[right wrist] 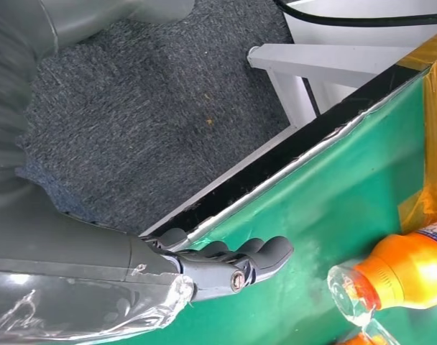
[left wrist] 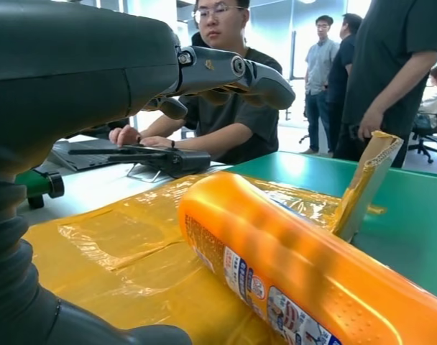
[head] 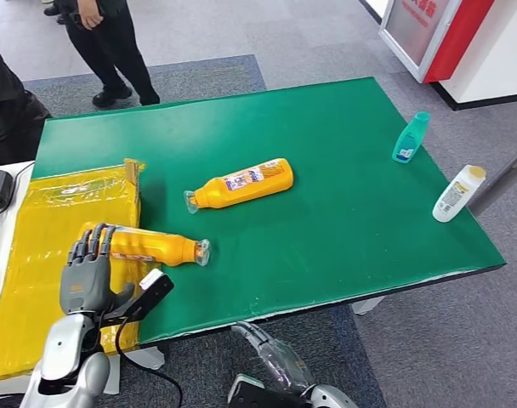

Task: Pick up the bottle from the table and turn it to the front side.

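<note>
left hand | fingers over orange bottle | green table

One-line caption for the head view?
Left hand reaches over an orange bottle lying half on yellow packaging, green table.

A table covered in plain green matting is shown, edged in black with a pale rim. Two orange plastic bottles with clear caps are seen: a nearer bottle, whose label is printed in white, blue and red, and a farther bottle with a similar label. A glossy yellow taped package, a teal bottle and a white bottle with a yellow cap are included. The floor is carpeted in speckled grey.
</note>
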Robot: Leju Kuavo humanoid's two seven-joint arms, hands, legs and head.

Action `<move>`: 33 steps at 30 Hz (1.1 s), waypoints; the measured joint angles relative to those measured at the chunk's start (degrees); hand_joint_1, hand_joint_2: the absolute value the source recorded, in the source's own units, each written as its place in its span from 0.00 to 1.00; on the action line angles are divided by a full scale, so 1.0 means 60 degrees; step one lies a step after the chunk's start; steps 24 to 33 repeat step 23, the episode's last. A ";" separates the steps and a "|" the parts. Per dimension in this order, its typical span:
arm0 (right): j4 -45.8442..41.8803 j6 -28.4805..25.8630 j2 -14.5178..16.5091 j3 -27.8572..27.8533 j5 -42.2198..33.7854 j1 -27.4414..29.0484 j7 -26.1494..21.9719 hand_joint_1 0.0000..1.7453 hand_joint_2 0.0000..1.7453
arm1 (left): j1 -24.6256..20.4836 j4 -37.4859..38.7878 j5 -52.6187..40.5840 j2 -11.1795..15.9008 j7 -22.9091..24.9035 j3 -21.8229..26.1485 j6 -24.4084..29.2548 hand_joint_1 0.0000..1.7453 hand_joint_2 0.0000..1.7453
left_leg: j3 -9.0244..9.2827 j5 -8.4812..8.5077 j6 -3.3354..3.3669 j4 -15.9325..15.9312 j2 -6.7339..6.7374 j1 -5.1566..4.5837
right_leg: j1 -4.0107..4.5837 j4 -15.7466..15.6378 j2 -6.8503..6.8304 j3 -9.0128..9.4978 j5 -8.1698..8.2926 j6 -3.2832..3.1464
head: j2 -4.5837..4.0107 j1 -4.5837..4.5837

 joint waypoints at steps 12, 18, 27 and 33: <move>-0.0136 -0.0110 0.0000 -0.0198 0.0038 0.0336 0.0164 0.00 1.00 | 0.0934 -0.1426 0.2679 -0.0874 -0.2266 0.0797 -0.0311 0.00 1.00 | -0.0002 -0.0014 0.0008 0.0000 0.0000 -0.0004 | -0.0004 -0.0001 0.0001 0.0000 -0.0005 0.0004 | 0.0000 0.0001; -0.0571 -0.0672 0.0000 -0.0492 -0.0183 0.0865 -0.0681 0.00 1.00 | 0.2549 -0.2912 0.9267 -0.1405 -0.5199 0.1429 -0.2756 0.00 1.00 | -0.0001 -0.0035 0.0002 0.0000 0.0001 -0.0005 | -0.0006 -0.0001 0.0002 0.0001 -0.0030 0.0007 | 0.0000 0.0000; -0.1260 -0.1311 0.0000 -0.0662 -0.0869 0.1307 -0.1782 0.00 1.00 | 0.3844 -0.3295 1.1589 -0.1823 -0.7040 0.2245 -0.5239 0.00 1.00 | 0.0000 -0.0049 0.0004 0.0000 0.0001 -0.0004 | -0.0005 -0.0001 0.0001 0.0002 -0.0048 0.0004 | 0.0000 -0.0001; -0.1260 -0.1311 0.0000 -0.0662 -0.0869 0.1307 -0.1782 0.00 1.00 | 0.3844 -0.3295 1.1589 -0.1823 -0.7040 0.2245 -0.5239 0.00 1.00 | 0.0000 -0.0049 0.0004 0.0000 0.0001 -0.0004 | -0.0005 -0.0001 0.0001 0.0002 -0.0048 0.0004 | 0.0000 -0.0001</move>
